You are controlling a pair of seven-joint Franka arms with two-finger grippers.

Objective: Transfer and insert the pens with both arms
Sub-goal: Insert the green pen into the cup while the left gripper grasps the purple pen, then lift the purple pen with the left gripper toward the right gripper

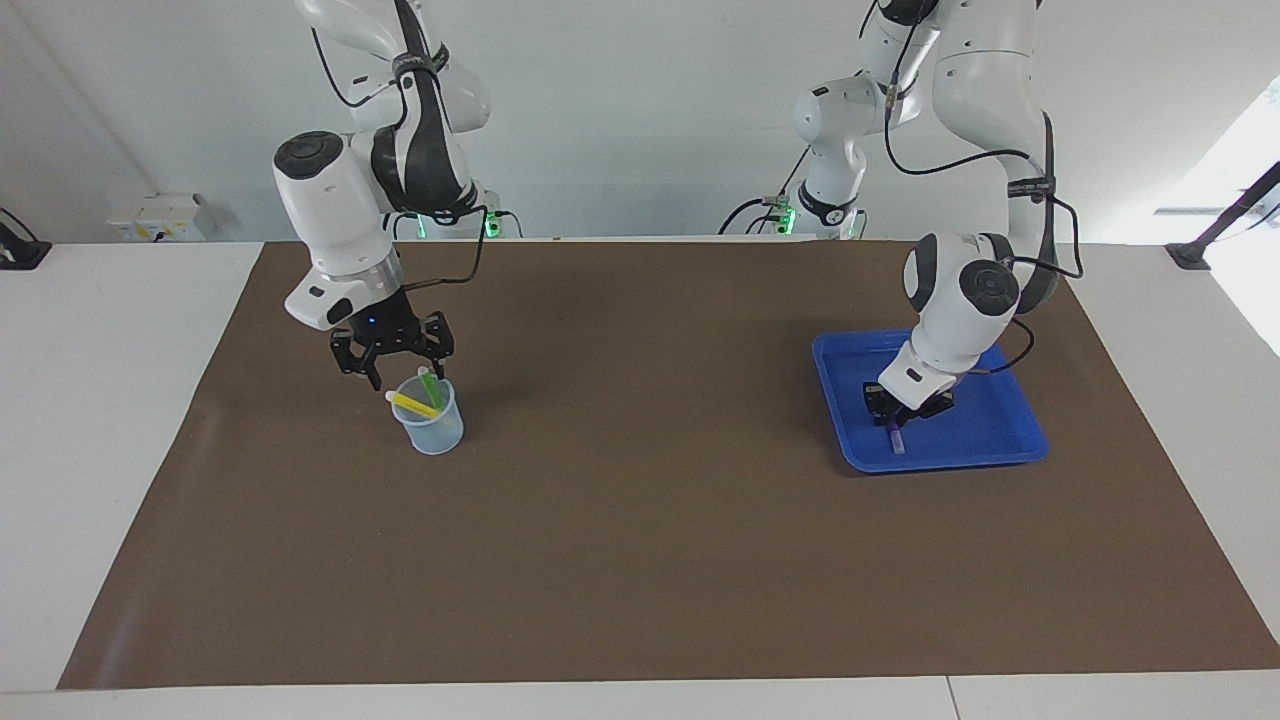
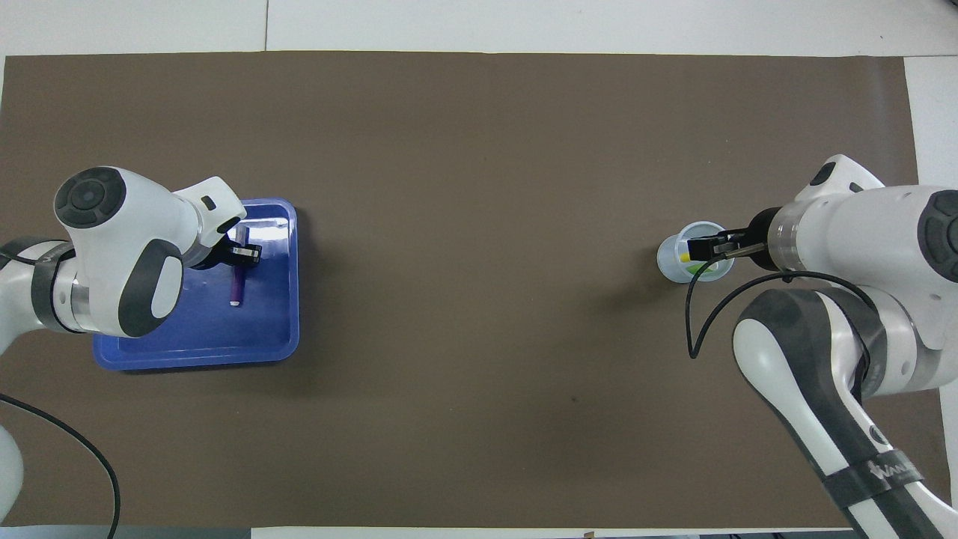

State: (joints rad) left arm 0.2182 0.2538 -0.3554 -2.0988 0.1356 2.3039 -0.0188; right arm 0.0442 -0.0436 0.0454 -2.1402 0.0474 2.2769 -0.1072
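Left pincer (image 1: 896,412) pinching purple pen (image 1: 896,438) in blue tray (image 1: 1000,445); right pincer (image 1: 392,368) spread over cup (image 1: 432,425).

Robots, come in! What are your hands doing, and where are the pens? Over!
Right gripper open over the cup; yellow pen and green pen inside. Left gripper shut on purple pen in blue tray. Nothing in the way.

Blue tray (image 1: 1018,440), purple pen (image 1: 896,436)
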